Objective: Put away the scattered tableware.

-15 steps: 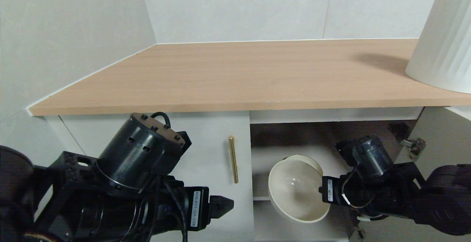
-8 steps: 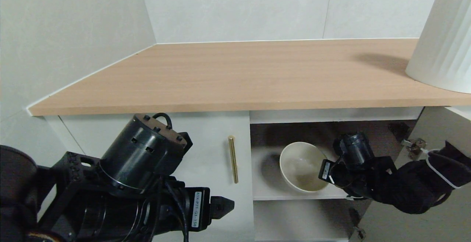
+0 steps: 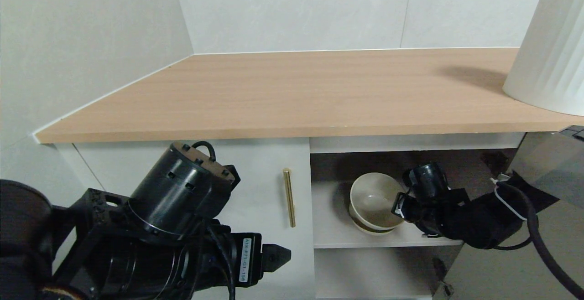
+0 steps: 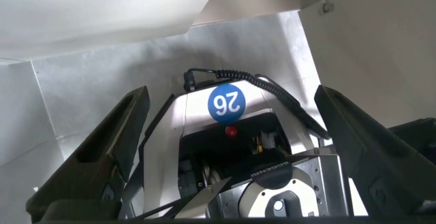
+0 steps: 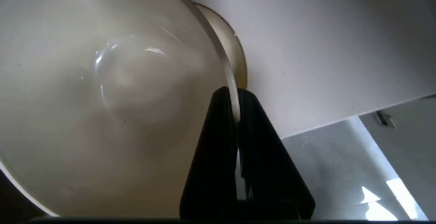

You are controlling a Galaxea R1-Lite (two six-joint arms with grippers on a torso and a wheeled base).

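Observation:
A cream bowl (image 3: pixel 372 198) is inside the open cabinet, low over the upper shelf (image 3: pixel 332 232), mouth up and slightly tilted. I cannot tell whether its foot touches the shelf. My right gripper (image 3: pixel 398 206) reaches into the cabinet from the right and is shut on the bowl's right rim. In the right wrist view the bowl (image 5: pixel 102 81) is seen close up, with the right gripper (image 5: pixel 235 112) pinching its thin rim. My left gripper (image 3: pixel 276 257) hangs low in front of the closed left door. In its own view the left gripper (image 4: pixel 231 94) is open with nothing between its fingers.
The closed left door carries a brass handle (image 3: pixel 288 197). The right door (image 3: pixel 545 170) stands open beside my right arm. A lower shelf (image 3: pixel 369 272) lies beneath. On the wooden countertop (image 3: pixel 319 90) a white lampshade (image 3: pixel 550 49) stands at the far right.
My right gripper has carried the bowl in from the cabinet's front edge, down to the upper shelf, turning it more upright. The left arm has barely moved.

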